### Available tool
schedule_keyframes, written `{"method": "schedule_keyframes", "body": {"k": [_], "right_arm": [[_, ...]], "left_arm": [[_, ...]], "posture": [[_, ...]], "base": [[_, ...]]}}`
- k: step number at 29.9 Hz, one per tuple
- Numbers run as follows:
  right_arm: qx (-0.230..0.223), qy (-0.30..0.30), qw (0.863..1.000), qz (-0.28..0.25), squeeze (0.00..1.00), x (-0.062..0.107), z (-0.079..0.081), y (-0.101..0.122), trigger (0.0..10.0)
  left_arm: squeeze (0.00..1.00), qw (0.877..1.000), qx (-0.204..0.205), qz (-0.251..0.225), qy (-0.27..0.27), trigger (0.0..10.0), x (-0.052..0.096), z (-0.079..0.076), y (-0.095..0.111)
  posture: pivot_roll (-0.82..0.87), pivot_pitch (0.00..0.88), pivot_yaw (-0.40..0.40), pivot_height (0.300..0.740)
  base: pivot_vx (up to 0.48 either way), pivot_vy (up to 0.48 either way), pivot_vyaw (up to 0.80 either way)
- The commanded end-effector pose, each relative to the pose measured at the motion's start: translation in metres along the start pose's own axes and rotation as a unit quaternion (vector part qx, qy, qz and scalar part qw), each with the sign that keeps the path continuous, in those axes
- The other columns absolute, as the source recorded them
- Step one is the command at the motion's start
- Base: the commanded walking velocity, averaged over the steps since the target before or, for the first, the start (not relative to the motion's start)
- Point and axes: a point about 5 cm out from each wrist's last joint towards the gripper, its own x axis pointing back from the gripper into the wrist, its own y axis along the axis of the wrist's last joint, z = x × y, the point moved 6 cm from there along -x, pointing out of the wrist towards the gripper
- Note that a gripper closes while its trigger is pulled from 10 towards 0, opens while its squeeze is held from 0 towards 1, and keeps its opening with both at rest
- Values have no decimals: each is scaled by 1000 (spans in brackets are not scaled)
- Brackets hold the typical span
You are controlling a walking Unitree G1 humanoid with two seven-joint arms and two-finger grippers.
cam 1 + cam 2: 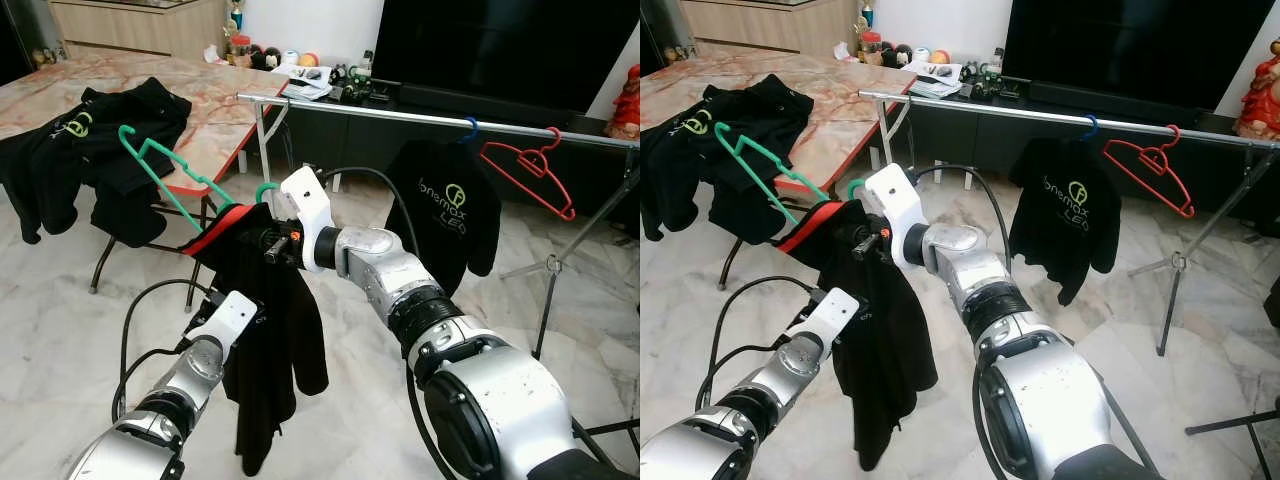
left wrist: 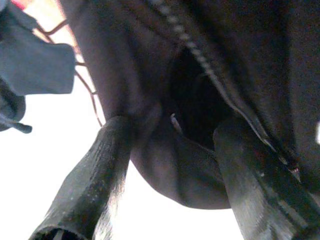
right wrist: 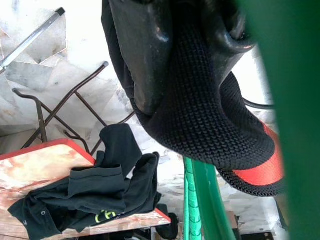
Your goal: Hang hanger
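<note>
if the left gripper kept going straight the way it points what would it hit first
Most likely the black jacket. The left gripper points forward into its hanging fabric, and the fingers already sit against a fold, so there is hardly any gap. Depth is hard to judge.

Readable print: one shirt logo.
The hanging black shirt [image 1: 445, 205] at two o'clock reads roughly "onemax LED" in pale letters; other print is illegible.

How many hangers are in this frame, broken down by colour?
Green hangers: 1, held at the right gripper with its hook above a black garment.
Red hangers: 1, empty on the rail.
Blue hangers: 1, under the hung black shirt.
Total: 3.
</note>
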Motion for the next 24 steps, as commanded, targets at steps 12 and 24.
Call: {"method": "schedule_keyframes", "body": {"k": [12, 24], "right_arm": [[18, 7, 999, -36, 0, -2, 3, 30, 10000], [6, 27, 998, -48, 0, -4, 10, 36, 10000]], "left_arm": [[1000, 1000, -23, -17, 6, 10000, 0, 1, 6], [1000, 999, -28, 0, 28, 10000, 0, 6, 0]], "posture": [[117, 0, -93, 740], [112, 0, -91, 740]], "base": [[0, 0, 0], [0, 0, 0]]}}
